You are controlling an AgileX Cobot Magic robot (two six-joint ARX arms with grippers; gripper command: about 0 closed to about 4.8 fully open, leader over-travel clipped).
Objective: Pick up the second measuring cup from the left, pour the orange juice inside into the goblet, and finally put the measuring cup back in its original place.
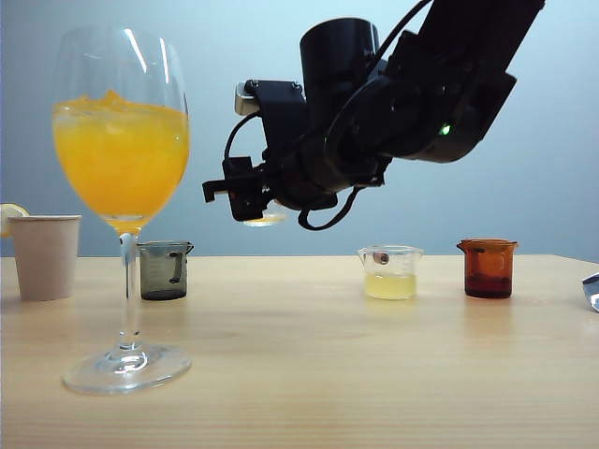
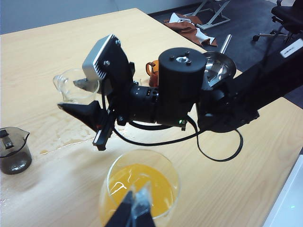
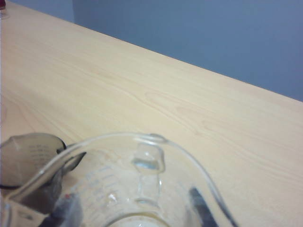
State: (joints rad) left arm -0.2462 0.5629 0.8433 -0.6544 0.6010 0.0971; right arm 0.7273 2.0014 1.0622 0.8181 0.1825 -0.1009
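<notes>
The goblet stands at the near left, its bowl holding the orange juice; from above it shows as goblet with juice. My right gripper hangs in the air right of the goblet, shut on the clear measuring cup. The cup sits in the right gripper. Up close the cup looks nearly empty, with the right gripper astride it and its fingers showing through the wall. My left gripper hovers over the goblet, fingertips together.
On the table's far row stand a smoky grey cup, a clear cup of pale yellow liquid and an amber cup. A beige paper cup is at far left, a metal bowl at far right. A wet patch lies near the grey cup.
</notes>
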